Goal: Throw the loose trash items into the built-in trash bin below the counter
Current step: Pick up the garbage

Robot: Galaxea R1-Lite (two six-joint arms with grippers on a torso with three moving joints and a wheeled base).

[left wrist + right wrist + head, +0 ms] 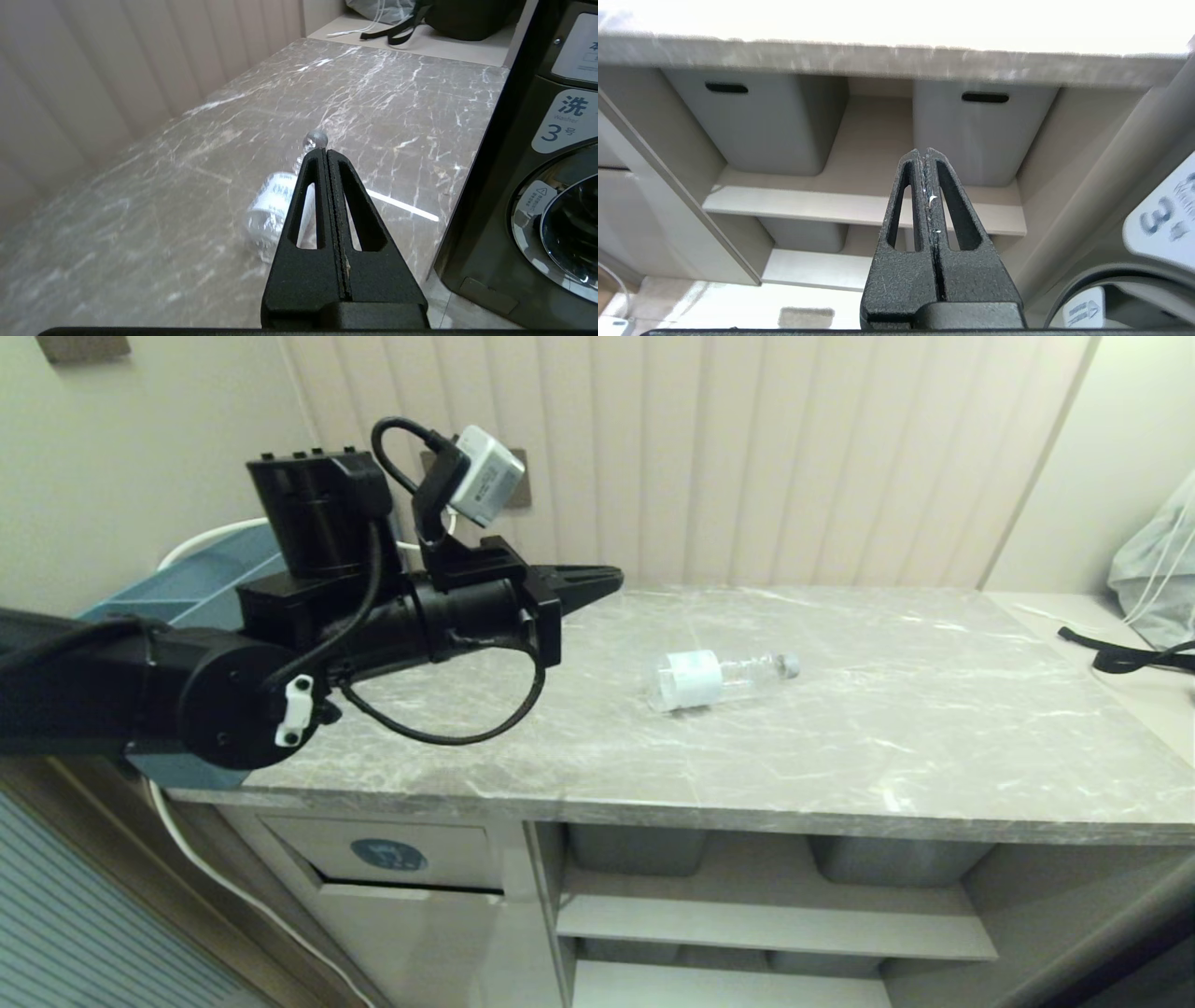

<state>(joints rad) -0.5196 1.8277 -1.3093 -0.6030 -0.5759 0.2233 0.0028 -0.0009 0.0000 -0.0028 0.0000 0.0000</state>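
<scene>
Bottle [721, 679] with a white label lies on its side on the counter [934, 728], well apart from the empty left gripper [611, 581] above the slab with fingers pressed together, while the right gripper [925, 151], also closed and empty, faces the shelves [859, 205] below.

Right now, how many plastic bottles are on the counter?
1: a clear bottle lying on its side mid-counter, cap pointing right, ahead of the left pincer. The arm could hide another.
</scene>
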